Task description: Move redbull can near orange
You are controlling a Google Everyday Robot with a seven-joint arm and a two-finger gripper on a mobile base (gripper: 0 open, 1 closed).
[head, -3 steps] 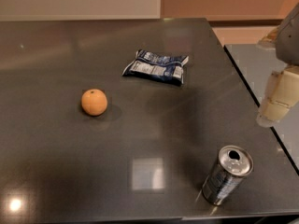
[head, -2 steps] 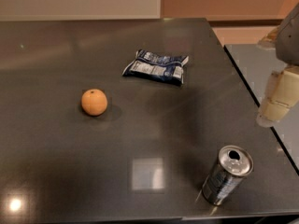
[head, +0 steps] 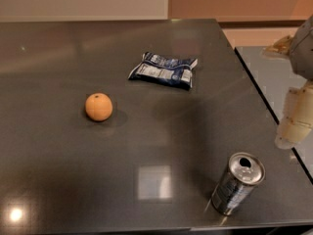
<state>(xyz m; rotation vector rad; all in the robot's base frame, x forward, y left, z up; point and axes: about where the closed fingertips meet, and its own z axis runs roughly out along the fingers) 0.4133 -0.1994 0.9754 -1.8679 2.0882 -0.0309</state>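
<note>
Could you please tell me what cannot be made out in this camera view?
In the camera view:
Gripper, right of the table: its arm is cut off by the right edge.
Redbull can: side print too small to read.
Snack bag: lettering too small to read.

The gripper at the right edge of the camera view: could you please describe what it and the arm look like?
The gripper, at the right edge beside the table, is a cream, off-white piece with smooth, rounded sections that narrow to a blunt end. Above it sits a bulky, rounded grey arm link with a matte surface. No cables or markings show on either part.
</note>
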